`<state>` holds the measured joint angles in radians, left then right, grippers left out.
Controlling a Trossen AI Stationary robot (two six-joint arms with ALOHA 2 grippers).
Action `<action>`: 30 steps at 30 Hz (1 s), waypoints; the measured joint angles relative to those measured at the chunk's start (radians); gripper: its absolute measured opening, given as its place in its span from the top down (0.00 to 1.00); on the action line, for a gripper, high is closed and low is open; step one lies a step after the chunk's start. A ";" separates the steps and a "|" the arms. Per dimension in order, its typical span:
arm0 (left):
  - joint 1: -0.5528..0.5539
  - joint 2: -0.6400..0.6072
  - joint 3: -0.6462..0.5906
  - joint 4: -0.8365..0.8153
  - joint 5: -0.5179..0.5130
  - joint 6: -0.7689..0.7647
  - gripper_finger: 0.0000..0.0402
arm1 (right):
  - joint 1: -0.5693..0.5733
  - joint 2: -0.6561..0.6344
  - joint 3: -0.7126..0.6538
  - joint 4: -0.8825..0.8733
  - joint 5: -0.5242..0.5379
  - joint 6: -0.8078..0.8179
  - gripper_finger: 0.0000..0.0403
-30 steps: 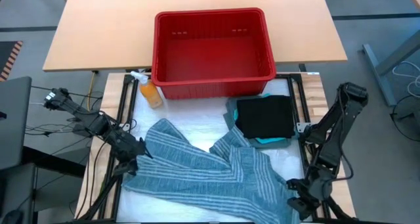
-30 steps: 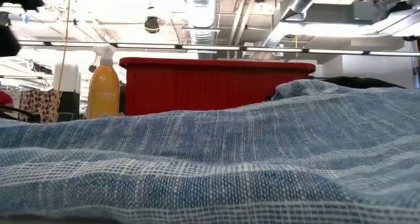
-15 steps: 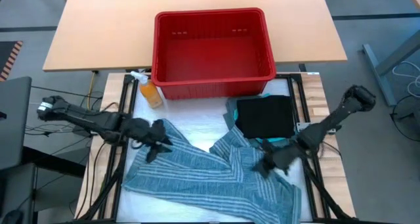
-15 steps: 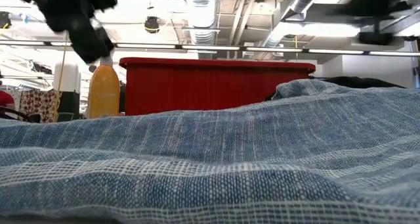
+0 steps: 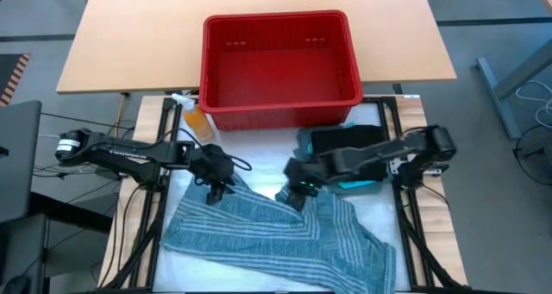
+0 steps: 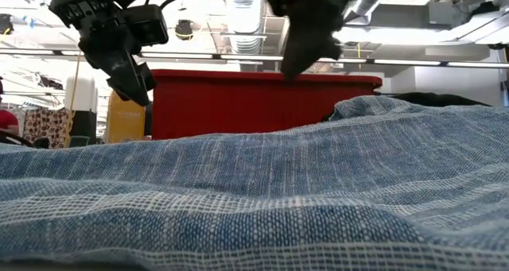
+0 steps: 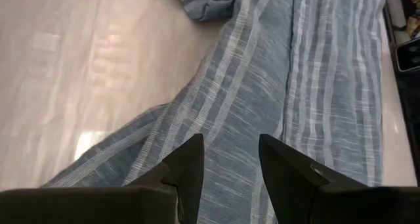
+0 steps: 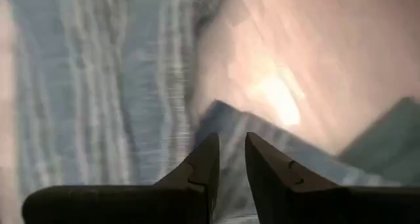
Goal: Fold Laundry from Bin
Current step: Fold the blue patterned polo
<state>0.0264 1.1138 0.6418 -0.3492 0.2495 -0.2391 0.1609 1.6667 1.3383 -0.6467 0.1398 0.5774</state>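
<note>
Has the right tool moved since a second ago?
Yes. The right tool swung from the table's near right corner toward the red slotted plastic bin, now over the striped blue-grey garment.

A loosely woven cloth with a coarse, open weave and pale stripes is seen in the blue-grey garment (image 5: 276, 234), while the black garment (image 5: 347, 153) at the right edge of the tabletop is of a smoother, matt cloth. The bin (image 5: 280, 104) is moulded in red plastic with slotted walls and a faint sheen, and the spray bottle (image 5: 197, 121) is of glossy orange plastic. The white tabletop (image 7: 79, 73) is smooth and reflective, and the far table (image 5: 138, 35) is finished in matt, pale wood.
</note>
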 joint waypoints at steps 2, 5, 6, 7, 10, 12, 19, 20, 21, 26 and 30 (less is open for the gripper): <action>0.004 0.000 0.000 -0.001 0.001 0.000 0.66 | -0.033 0.070 0.115 -0.120 0.005 -0.086 0.76; 0.004 -0.003 0.000 -0.005 0.003 -0.001 0.66 | -0.086 0.165 0.238 -0.268 0.015 -0.199 0.76; 0.003 -0.003 0.000 -0.005 0.006 -0.001 0.66 | -0.103 0.193 0.267 -0.309 0.007 -0.233 0.76; 0.002 -0.003 0.000 -0.006 0.011 -0.001 0.66 | -0.122 0.219 0.290 -0.343 -0.012 -0.265 0.75; 0.000 -0.003 0.000 -0.005 0.038 0.008 0.66 | -0.174 0.296 0.341 -0.423 -0.109 -0.357 0.72; 0.000 -0.003 0.000 -0.006 0.050 0.027 0.66 | -0.199 0.351 0.366 -0.487 -0.162 -0.417 0.67; 0.000 -0.003 0.000 -0.005 0.056 0.108 0.66 | -0.248 0.490 0.423 -0.597 -0.077 -0.612 0.46; 0.000 -0.003 0.000 -0.005 0.056 0.119 0.66 | -0.251 0.502 0.426 -0.605 -0.059 -0.627 0.44; 0.000 -0.003 0.000 -0.005 0.057 0.126 0.66 | -0.254 0.514 0.426 -0.612 -0.053 -0.636 0.42; 0.002 -0.003 -0.008 -0.021 0.055 0.145 0.66 | -0.272 0.530 0.426 -0.714 -0.122 -0.639 0.41; 0.002 0.000 -0.008 -0.041 0.053 0.167 0.66 | -0.283 0.526 0.426 -0.753 -0.134 -0.639 0.42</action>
<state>0.0280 1.1137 0.6337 -0.3907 0.3022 -0.0724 -0.1222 2.1927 1.7641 -1.4001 0.0053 -0.0612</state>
